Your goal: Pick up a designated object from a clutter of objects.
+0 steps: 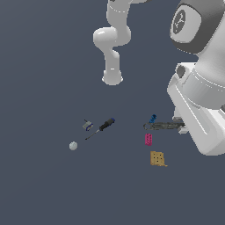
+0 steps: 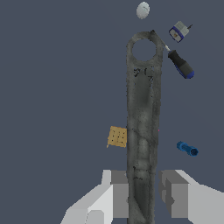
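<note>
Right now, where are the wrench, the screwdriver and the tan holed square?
wrench (image 2: 142, 127): wrist view, middle of the shaft.
screwdriver (image 1: 105, 125): exterior view, black handle.
tan holed square (image 1: 157, 158): exterior view, centre of its face.

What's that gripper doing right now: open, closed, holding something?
Gripper: its fingers sit either side of the dark wrench; a gap shows beside one finger, so a firm hold cannot be told.

Both views are lit evenly and softly, with no single light source to be made out. The slate-blue ground is rendered flat and free of glare; hardly any cast shadows are seen beneath the objects. Mild shading is shown on the white arm (image 1: 193, 83). The wrench (image 2: 142, 127) is rendered with a mottled, grainy texture. Edges are slightly jagged, and no lens distortion is noticed.
</note>
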Tool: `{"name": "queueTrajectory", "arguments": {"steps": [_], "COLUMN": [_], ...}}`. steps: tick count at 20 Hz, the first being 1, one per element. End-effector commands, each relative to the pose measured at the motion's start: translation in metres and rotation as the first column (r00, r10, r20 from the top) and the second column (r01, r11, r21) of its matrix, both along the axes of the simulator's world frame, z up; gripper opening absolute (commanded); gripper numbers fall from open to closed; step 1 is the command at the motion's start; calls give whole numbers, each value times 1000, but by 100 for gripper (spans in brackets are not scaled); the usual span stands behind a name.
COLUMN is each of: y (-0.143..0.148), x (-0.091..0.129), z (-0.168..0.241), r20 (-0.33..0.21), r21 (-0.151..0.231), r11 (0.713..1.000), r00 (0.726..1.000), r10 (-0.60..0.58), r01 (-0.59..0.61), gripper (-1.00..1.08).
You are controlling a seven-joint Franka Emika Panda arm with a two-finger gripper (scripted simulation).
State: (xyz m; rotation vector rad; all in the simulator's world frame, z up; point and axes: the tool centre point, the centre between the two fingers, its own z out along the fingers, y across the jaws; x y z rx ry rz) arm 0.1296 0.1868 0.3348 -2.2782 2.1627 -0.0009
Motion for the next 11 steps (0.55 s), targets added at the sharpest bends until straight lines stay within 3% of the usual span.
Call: {"name": "queueTrajectory", "arguments": {"steps": [1,11], "y": [3,9], "x": [3,7], "z": [8,20], "r20": [-1,-1], "r21": [0,0], "r11": [1000,1000], "r00": [1000,1000], "r10": [0,0], "r01": [0,0], "gripper": [-100,-100]}}
